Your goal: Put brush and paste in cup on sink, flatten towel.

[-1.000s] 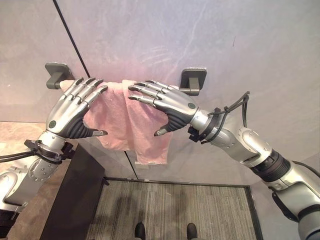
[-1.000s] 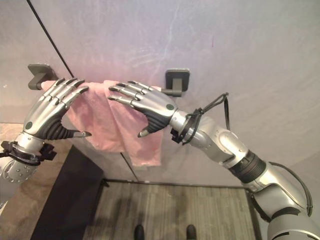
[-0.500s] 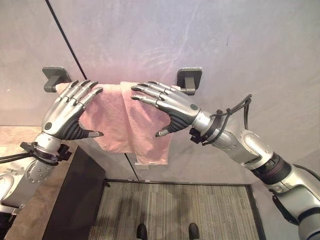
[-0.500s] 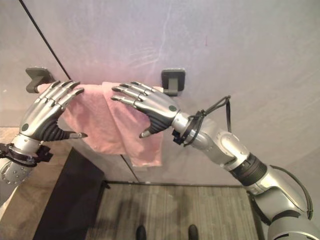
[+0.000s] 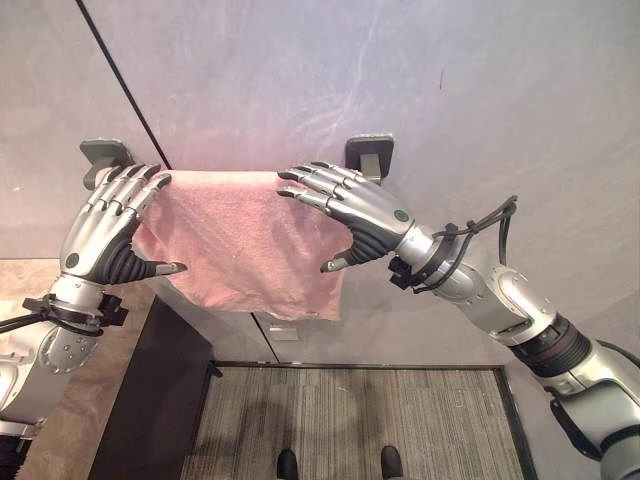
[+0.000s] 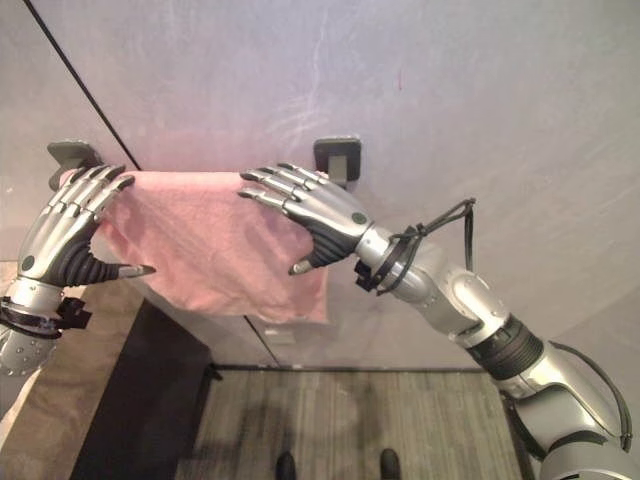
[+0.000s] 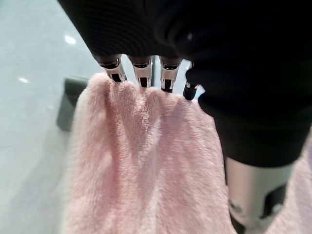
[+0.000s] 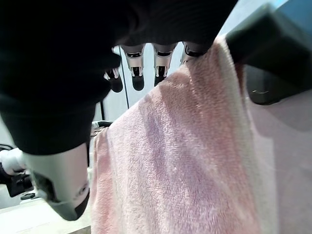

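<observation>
A pink towel (image 5: pixel 235 235) hangs spread out over a wall rail between two dark grey brackets (image 5: pixel 369 153). My left hand (image 5: pixel 105 225) lies on the towel's left end by the left bracket (image 5: pixel 105 152), fingers straight, thumb out below. My right hand (image 5: pixel 350 205) rests with straight fingers on the towel's upper right part, just left of the right bracket. In the left wrist view the fingers (image 7: pixel 141 73) reach over the top of the towel (image 7: pixel 141 165). Straight fingers (image 8: pixel 161 61) above the pink cloth (image 8: pixel 190 156) appear in the right wrist view as well.
The rail is fixed to a grey wall (image 5: pixel 480 80) with a dark seam running diagonally (image 5: pixel 125 85). Below stand a dark cabinet side (image 5: pixel 150 400) and a striped grey floor mat (image 5: pixel 360 420). A beige stone counter (image 5: pixel 20 280) sits at the lower left.
The towel was bunched with a long flap hanging at its right; now it is spread wide along the rail. My left hand slid left and my right hand slid right.
</observation>
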{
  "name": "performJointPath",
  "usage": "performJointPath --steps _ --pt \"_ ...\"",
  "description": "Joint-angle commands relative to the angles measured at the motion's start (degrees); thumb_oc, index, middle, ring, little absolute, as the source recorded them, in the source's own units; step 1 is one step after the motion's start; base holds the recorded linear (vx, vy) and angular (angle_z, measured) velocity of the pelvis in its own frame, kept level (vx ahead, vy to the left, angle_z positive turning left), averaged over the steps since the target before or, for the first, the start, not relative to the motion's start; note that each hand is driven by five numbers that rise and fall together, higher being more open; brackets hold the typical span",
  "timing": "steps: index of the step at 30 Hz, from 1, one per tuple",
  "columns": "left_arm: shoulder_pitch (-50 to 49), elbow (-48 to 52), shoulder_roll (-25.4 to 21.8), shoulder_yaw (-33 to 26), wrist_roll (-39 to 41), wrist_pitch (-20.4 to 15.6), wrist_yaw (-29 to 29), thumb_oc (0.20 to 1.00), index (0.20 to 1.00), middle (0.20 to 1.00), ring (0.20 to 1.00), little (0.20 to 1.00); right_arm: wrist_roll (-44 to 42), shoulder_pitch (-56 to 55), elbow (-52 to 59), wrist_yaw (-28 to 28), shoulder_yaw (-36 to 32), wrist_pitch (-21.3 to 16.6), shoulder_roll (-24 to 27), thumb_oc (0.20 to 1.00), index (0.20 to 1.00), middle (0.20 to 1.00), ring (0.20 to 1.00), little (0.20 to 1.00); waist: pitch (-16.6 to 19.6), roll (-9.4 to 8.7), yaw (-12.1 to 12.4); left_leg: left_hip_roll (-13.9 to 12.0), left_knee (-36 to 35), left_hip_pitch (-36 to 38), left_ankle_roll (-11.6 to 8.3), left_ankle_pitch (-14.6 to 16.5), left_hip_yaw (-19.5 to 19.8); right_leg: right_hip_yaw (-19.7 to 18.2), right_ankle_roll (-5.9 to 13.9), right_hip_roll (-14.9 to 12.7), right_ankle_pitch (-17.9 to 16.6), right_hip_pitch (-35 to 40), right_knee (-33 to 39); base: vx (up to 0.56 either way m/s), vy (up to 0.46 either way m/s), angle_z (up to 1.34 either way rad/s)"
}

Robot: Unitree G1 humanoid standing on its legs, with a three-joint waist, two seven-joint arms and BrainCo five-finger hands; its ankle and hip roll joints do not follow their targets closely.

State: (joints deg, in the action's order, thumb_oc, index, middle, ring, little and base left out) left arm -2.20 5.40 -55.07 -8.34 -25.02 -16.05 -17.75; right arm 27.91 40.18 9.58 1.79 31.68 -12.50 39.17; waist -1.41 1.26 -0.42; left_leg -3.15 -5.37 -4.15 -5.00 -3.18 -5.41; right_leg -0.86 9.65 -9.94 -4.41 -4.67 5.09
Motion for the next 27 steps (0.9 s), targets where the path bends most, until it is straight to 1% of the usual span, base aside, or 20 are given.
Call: performJointPath --steps 1,4,11,15,16,17,18,21,23,25,27 --pt "-0.52 -6.14 0.6 -1.6 5.62 3.07 0.72 1.0 1.0 1.0 1.0 1.0 1.24 -6.29 -10.41 3.75 1.75 4.36 5.0 1.0 1.0 1.0 1.0 1.0 -2.5 -3.65 0.29 -0.46 0.37 -1.02 -0.07 0.56 -2.72 -0.44 4.11 -7.13 -3.0 -2.58 -0.09 0.0 0.0 0.0" --pt "0.75 -7.79 3.28 -1.3 9.96 2.8 0.64 1.0 1.0 1.0 1.0 1.0 1.47 -6.41 -11.86 3.43 1.7 4.62 5.33 1.0 1.0 1.0 1.0 1.0 -2.44 -3.61 0.14 -0.39 0.37 -1.21 -0.07 0.49 -2.79 -0.58 4.13 -7.16 -3.13 -2.93 -0.09 0.0 0.0 0.0" --pt "1.77 -8.04 5.38 -0.08 12.1 2.39 0.63 1.0 1.0 1.0 1.0 1.0 1.4 -6.24 -11.88 2.59 0.96 4.85 4.95 1.0 1.0 1.0 1.0 1.0 -2.32 -3.57 0.01 -0.59 0.37 -1.25 -0.1 0.53 -2.87 -0.83 4.08 -7.0 -3.05 -3.15 -0.09 0.0 -0.002 0.0" --pt "3.12 -6.38 7.9 1.05 14.81 1.65 0.03 1.0 1.0 1.0 1.0 1.0 0.92 -6.08 -11.02 1.72 0.2 4.96 4.03 1.0 1.0 1.0 1.0 1.0 -2.07 -3.72 -0.09 -0.78 0.37 -1.07 -0.15 0.6 -2.89 -0.75 3.95 -6.85 -2.83 -2.91 -0.09 0.0 0.0 0.0" --pt "3.13 -6.38 7.9 1.06 14.88 1.65 0.05 1.0 1.0 1.0 1.0 1.0 0.91 -6.1 -10.99 1.74 0.18 4.98 4.08 1.0 1.0 1.0 1.0 1.0 -2.08 -3.7 -0.06 -0.78 0.37 -1.06 -0.15 0.6 -2.89 -0.76 3.95 -6.84 -2.83 -2.9 -0.09 0.0 0.0 0.0" --pt "3.74 -5.73 11.33 1.23 20.32 0.41 -0.58 1.0 1.0 1.0 1.0 1.0 -2.51 -7.0 -10.25 1.12 -0.87 4.97 2.48 1.0 1.0 1.0 1.0 1.0 -2.04 -3.72 -0.22 -0.88 0.37 -0.9 -0.12 0.59 -2.99 -0.78 3.91 -6.79 -2.76 -2.81 -0.09 0.0 0.0 0.0" --pt "3.77 -5.25 11.72 1.13 20.99 0.17 -0.72 1.0 1.0 1.0 1.0 1.0 -3.53 -7.39 -9.98 0.73 -1.27 4.98 2.07 1.0 1.0 1.0 1.0 1.0 -1.98 -3.71 -0.19 -0.88 0.37 -0.84 -0.1 0.66 -2.98 -0.79 3.9 -6.73 -2.66 -2.72 -0.09 0.0 0.0 0.0" --pt "3.92 -3.22 12.08 1.53 21.03 -0.39 -0.61 1.0 1.0 1.0 1.0 1.0 -4.24 -7.02 -9.55 -0.29 -1.58 4.73 0.76 1.0 1.0 1.0 1.0 1.0 -1.79 -3.81 -0.03 -0.92 0.37 -0.68 -0.06 0.74 -2.93 -0.79 3.82 -6.61 -2.52 -2.55 -0.09 0.0 0.0 0.0" --pt "4.41 -1.2 12.31 1.86 20.8 -0.92 -0.95 1.0 1.0 1.0 1.0 1.0 -4.94 -6.64 -9.95 -2.3 -2.16 4.57 -0.3 1.0 1.0 1.0 1.0 1.0 -1.65 -3.77 0.07 -0.89 0.37 -0.61 -0.07 0.81 -2.81 -0.74 3.85 -6.53 -2.45 -2.45 -0.09 0.0 0.0 0.0" --pt "4.65 -0.44 12.25 1.95 20.43 -0.97 -1.09 1.0 1.0 1.0 1.0 1.0 -4.96 -6.66 -9.57 -2.73 -2.47 4.38 -0.4 1.0 1.0 1.0 1.0 1.0 -1.6 -3.82 0.06 -0.93 0.37 -0.55 -0.07 0.83 -2.81 -0.74 3.87 -6.54 -2.43 -2.4 -0.09 0.0 0.0 0.0" --pt "5.24 1.19 11.51 2.24 17.87 -0.89 -1.86 1.0 1.0 1.0 1.0 1.0 -5.12 -6.55 -8.08 -4.78 -3.81 3.9 -0.7 1.0 1.0 1.0 1.0 1.0 -1.35 -3.78 -0.1 -1.05 0.37 -0.28 -0.07 0.97 -2.86 -0.73 3.9 -6.47 -2.34 -2.19 -0.09 0.0 0.0 0.0"
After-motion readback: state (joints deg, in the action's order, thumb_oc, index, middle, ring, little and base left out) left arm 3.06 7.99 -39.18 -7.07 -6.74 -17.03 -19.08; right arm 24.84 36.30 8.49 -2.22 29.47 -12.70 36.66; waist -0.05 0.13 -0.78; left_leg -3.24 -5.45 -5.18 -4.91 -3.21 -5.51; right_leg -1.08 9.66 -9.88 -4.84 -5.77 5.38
